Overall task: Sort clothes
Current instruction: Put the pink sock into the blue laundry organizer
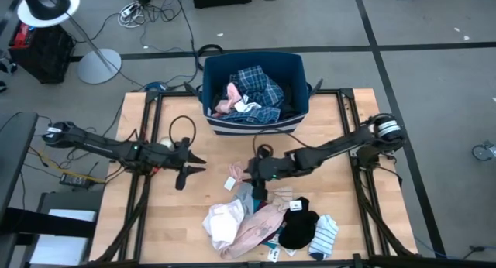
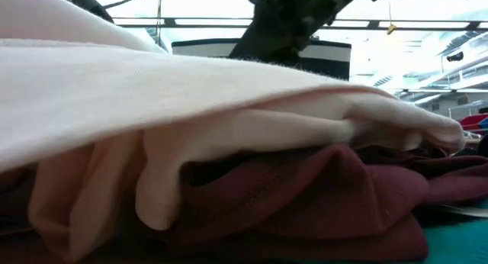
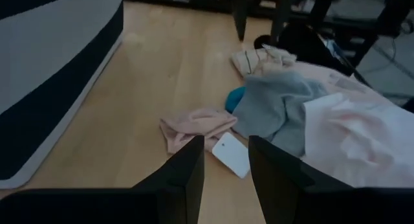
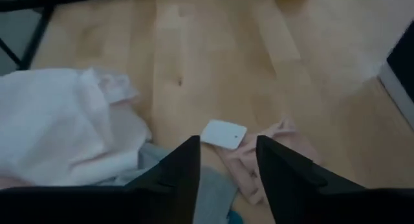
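Observation:
A heap of small clothes [image 1: 267, 221] lies on the wooden table near its front edge: white, pale pink, grey, black and a striped sock. A small pink garment [image 1: 236, 175] with a white tag [image 4: 223, 133] lies apart, just behind the heap. More clothes, blue plaid, pink and white, lie in the dark blue bin [image 1: 256, 121]. My right gripper [image 1: 248, 173] is open and empty above the small pink garment [image 4: 259, 162]. My left gripper [image 1: 198, 164] is open and empty, left of that garment [image 3: 194, 127]. In the low view, pale pink cloth [image 2: 191, 88] lies over maroon cloth [image 2: 305, 195].
The bin stands at the table's far edge, and its striped wall [image 3: 52, 75] is close to my left gripper. Bare wood [image 1: 170, 214] lies left of the heap. The floor beyond the table holds cables and a lamp stand [image 1: 97, 63].

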Action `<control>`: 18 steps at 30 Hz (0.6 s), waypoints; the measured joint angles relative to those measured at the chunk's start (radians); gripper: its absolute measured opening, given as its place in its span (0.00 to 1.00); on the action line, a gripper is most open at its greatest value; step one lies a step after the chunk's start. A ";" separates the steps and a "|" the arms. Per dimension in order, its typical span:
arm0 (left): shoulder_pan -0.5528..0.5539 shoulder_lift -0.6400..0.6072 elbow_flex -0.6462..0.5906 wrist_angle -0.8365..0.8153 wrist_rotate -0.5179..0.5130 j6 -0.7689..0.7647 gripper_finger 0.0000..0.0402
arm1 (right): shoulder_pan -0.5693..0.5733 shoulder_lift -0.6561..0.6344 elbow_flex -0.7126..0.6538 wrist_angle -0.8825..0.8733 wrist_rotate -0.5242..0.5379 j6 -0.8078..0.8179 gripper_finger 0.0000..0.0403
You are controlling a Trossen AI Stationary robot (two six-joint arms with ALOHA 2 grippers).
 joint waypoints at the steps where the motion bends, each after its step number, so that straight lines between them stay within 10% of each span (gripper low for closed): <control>1: 0.000 0.000 -0.029 0.051 -0.002 0.000 0.32 | -0.008 0.021 0.014 0.004 -0.004 -0.005 0.40; 18: 0.001 -0.004 -0.133 0.187 -0.003 -0.020 0.32 | -0.106 0.327 0.099 0.023 -0.015 0.034 0.57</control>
